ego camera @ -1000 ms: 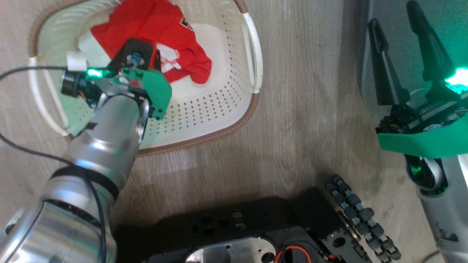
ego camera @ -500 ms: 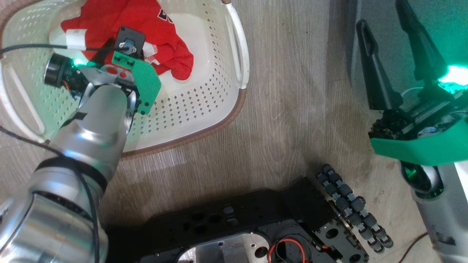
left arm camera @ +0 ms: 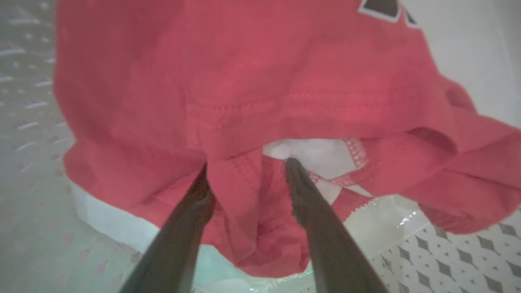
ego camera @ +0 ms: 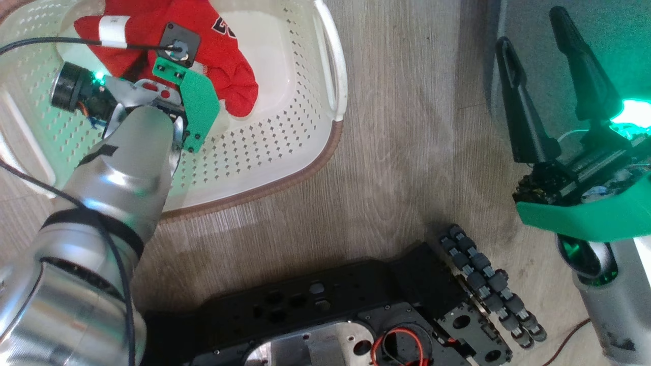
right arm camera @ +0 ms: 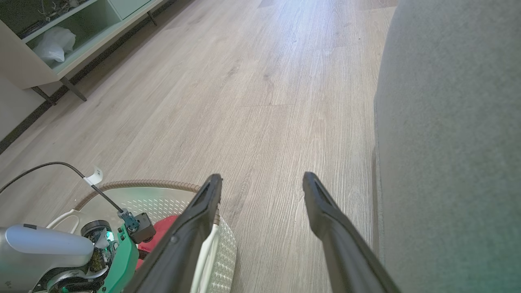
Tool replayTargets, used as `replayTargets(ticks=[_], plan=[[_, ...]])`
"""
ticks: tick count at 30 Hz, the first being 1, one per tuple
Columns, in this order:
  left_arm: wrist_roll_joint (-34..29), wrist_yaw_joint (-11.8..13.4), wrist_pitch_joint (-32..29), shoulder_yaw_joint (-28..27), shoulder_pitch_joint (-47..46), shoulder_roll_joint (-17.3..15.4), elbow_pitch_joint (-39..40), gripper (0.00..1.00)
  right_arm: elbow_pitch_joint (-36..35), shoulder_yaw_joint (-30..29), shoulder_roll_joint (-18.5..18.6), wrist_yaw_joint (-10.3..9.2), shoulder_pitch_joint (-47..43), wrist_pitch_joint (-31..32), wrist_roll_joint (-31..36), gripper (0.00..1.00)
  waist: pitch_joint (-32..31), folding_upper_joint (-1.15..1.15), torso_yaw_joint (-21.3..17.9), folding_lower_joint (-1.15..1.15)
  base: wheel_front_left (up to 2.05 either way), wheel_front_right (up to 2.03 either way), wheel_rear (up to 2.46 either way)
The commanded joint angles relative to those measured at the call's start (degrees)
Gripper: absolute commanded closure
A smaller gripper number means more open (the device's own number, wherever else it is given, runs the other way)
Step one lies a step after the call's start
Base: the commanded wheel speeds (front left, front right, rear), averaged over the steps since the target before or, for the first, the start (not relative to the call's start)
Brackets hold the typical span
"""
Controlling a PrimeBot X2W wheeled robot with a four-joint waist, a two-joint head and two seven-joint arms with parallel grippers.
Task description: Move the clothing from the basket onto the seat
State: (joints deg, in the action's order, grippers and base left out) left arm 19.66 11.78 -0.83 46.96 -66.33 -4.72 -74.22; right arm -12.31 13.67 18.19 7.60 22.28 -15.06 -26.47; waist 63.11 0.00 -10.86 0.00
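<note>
Straddling a fold of clothing [left arm camera: 244, 81] in the basket [ego camera: 285, 152], the left gripper [left arm camera: 246, 165] stands spread. The right gripper [right arm camera: 261, 176], also spread, hangs over wood floor [right arm camera: 264, 81] beside the seat [right arm camera: 447, 122].

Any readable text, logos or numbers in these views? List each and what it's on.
"G", a guess only: black-and-white print on the clothing. Most of it is folded out of sight, and in the left wrist view it is blurred and cut off.
Unreadable: faint marks on the white cable tag, too small.
Nothing else legible.
</note>
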Motion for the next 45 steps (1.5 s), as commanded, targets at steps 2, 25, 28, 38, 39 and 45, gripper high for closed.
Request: replayTargets(ticks=[2, 25, 28, 38, 39, 45], plan=[[-0.12, 0.18, 1.14, 0.06, 0.34, -0.79, 0.27, 1.0, 0.83, 0.15, 1.22, -0.11, -5.99, 0.06, -1.12, 0.0, 0.06, 0.0, -0.1, 0.0, 0.0, 0.0, 0.0], [3.27, 0.33, 6.67, -0.67, 2.94, -0.69, 0.27, 1.0, 4.91, 1.28, -1.63, -0.11, 1.63, 0.06, -0.68, 0.0, -7.48, 0.0, -0.48, 0.0, 0.0, 0.0, 0.0], [4.46, -0.24, 8.14, -1.14, 5.53, -0.05, 0.27, 1.0, 6.27, 0.62, -1.71, -0.11, 1.23, 0.06, -0.56, 0.0, -11.63, 0.0, 0.26, 0.0, 0.0, 0.0, 0.0], [7.33, -2.39, 14.79, -1.8, 12.46, 1.54, 0.75, 1.0, 10.0, -0.61, -1.46, -0.11, -1.71, 0.06, -0.08, 0.0, -25.11, 0.0, 3.49, 0.0, 0.0, 0.0, 0.0], [7.52, -2.52, 15.16, -1.87, 13.12, 1.6, 1.11, 1.0, 10.29, -0.44, -1.49, -0.11, -2.0, 0.06, -0.06, 0.0, -26.26, 0.0, 3.71, 0.0, 0.0, 0.0, 0.0], [7.71, -2.9, 15.79, -2.61, 17.28, 1.74, 6.05, 1.0, 12.09, -0.02, -1.98, -0.11, -4.14, 0.06, -0.03, 0.0, -34.12, 0.0, 5.47, 0.0, 0.0, 0.0, 0.0]])
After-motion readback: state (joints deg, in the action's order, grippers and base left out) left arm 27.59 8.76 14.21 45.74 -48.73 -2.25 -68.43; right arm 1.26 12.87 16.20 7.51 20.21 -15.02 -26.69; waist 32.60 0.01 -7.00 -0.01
